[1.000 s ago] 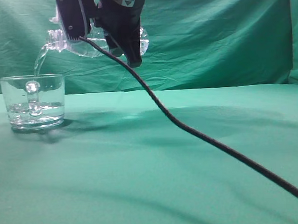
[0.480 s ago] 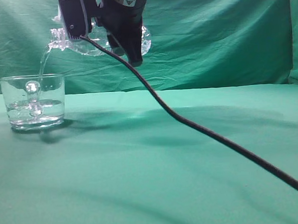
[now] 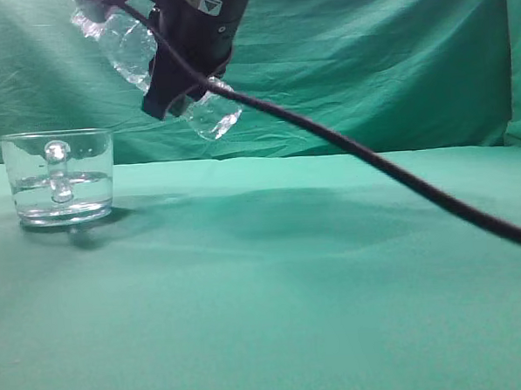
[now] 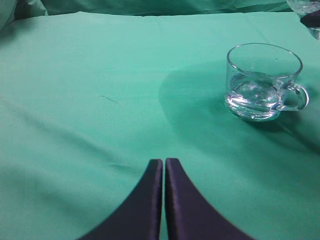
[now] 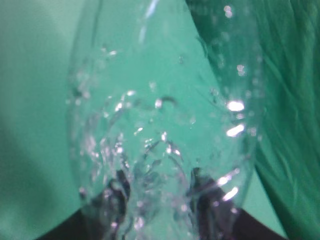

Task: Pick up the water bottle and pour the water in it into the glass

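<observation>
My right gripper (image 3: 178,84) is shut on the clear water bottle (image 3: 130,46) and holds it high above the cloth, tilted with its neck up to the left and its base (image 3: 213,114) down to the right. No water runs from it. In the right wrist view the bottle (image 5: 160,125) fills the frame between the dark fingers (image 5: 160,195). The glass (image 3: 59,177) stands on the cloth at the left, below and left of the bottle, about a third full of water (image 3: 33,185). The left wrist view shows the glass (image 4: 264,82) at right and my left gripper (image 4: 163,162) shut and empty, high over the cloth.
A green cloth (image 3: 317,271) covers the table and hangs as a backdrop (image 3: 384,57). A black cable (image 3: 399,175) sweeps from the right arm down to the right edge of the exterior view.
The bottle has swung from level and pouring to neck-up. The stream into the glass has stopped. The cable has lifted with the arm.
</observation>
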### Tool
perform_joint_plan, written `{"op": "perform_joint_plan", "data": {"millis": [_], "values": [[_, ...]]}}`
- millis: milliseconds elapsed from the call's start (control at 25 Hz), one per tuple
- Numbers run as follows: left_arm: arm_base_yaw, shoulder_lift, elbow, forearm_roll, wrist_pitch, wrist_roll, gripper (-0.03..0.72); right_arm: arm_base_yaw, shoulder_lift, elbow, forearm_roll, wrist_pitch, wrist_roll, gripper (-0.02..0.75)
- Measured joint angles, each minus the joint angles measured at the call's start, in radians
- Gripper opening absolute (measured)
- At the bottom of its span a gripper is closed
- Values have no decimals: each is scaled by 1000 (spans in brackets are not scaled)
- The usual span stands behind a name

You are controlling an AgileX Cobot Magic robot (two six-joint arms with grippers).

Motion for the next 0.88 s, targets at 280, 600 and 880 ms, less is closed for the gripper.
{"op": "perform_joint_plan", "data": {"millis": [280, 600, 880], "values": [[0, 0, 0, 0, 0, 0, 0, -36, -157, 0, 261, 2, 213, 296], [0, 0, 0, 0, 0, 0, 0, -258, -453, 262, 291, -335, 356, 296], [0, 0, 0, 0, 0, 0, 0, -512, -564, 506, 262, -658, 362, 296]]}}
